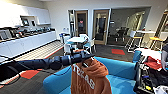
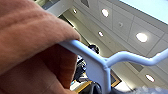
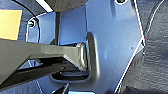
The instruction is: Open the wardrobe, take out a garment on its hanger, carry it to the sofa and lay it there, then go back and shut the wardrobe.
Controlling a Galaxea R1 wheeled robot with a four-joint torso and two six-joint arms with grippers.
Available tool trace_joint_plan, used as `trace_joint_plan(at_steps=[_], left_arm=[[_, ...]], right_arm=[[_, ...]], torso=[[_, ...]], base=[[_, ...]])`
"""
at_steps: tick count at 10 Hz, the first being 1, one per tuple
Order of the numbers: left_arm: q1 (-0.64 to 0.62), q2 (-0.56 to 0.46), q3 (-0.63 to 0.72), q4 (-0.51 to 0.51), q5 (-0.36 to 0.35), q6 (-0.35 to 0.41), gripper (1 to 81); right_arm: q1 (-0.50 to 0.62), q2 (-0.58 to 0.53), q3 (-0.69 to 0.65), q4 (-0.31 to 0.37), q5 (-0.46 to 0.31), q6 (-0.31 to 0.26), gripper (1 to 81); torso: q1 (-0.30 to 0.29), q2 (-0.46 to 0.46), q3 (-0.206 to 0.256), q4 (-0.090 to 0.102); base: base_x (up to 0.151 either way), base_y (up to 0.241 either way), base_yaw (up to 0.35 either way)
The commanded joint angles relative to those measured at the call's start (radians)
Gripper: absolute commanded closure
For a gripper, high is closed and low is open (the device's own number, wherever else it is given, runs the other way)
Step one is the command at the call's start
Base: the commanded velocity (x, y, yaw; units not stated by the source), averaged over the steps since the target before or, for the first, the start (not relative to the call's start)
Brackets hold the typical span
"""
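Left pincer (image 1: 83, 57) apparently holds orange garment (image 1: 87, 77), lettered "TEXAS", above sofa (image 1: 120, 68).

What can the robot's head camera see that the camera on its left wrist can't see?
The head view takes in the blue sofa, the left arm reaching out over it, the white lettering on the orange hoodie, a white table with chairs and long white counters. The left wrist view looks up at the white hanger and round ceiling lights. Both views share the orange hoodie.
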Motion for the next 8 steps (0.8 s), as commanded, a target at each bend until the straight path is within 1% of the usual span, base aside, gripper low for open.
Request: trace_joint_plan(at_steps=[1, 2, 3, 4, 5, 6, 7, 8], left_arm=[[-0.186, -0.004, 0.018, 0.042, -0.087, 0.024, 81.1], [-0.186, -0.004, 0.02, 0.042, -0.087, 0.024, 81.1], [-0.186, -0.004, 0.02, 0.042, -0.087, 0.024, 81.1], [-0.186, -0.004, 0.021, 0.042, -0.087, 0.024, 81.1], [-0.186, -0.005, 0.021, 0.042, -0.087, 0.024, 81.1], [-0.186, -0.005, 0.023, 0.041, -0.087, 0.024, 81.1], [-0.186, -0.005, 0.023, 0.041, -0.088, 0.024, 81.1], [-0.186, -0.005, 0.024, 0.041, -0.088, 0.024, 81.1]], right_arm=[[0.022, -0.002, 0.003, 0.002, -0.062, -0.004, 1.0], [0.022, -0.002, 0.003, 0.002, -0.062, -0.004, 1.0], [0.022, -0.002, 0.003, 0.002, -0.062, -0.004, 1.0], [0.021, -0.002, 0.003, 0.002, -0.062, -0.004, 1.0], [0.021, -0.002, 0.003, 0.0, -0.062, -0.004, 1.0], [0.021, -0.002, 0.003, 0.002, -0.062, -0.004, 1.0], [0.022, -0.002, 0.003, 0.002, -0.062, -0.004, 1.0], [0.022, -0.002, 0.003, 0.002, -0.062, -0.004, 1.0]], torso=[[0.0, 0.0, -0.059, 0.0], [0.0, 0.0, -0.192, 0.0], [0.0, 0.0, -0.14, 0.0], [0.0, 0.0, -0.143, 0.0], [0.0, 0.0, -0.182, 0.0], [0.0, 0.0, -0.124, 0.0], [0.001, 0.0, -0.157, 0.0], [0.002, 0.001, -0.17, 0.0]], base=[[0.075, 0.0, 0.0], [0.076, 0.0, 0.0], [0.075, 0.0, 0.0], [0.075, 0.0, 0.0], [0.076, 0.0, 0.0], [0.076, 0.0, 0.0], [0.073, 0.0, 0.0], [0.0, 0.0, 0.0]])
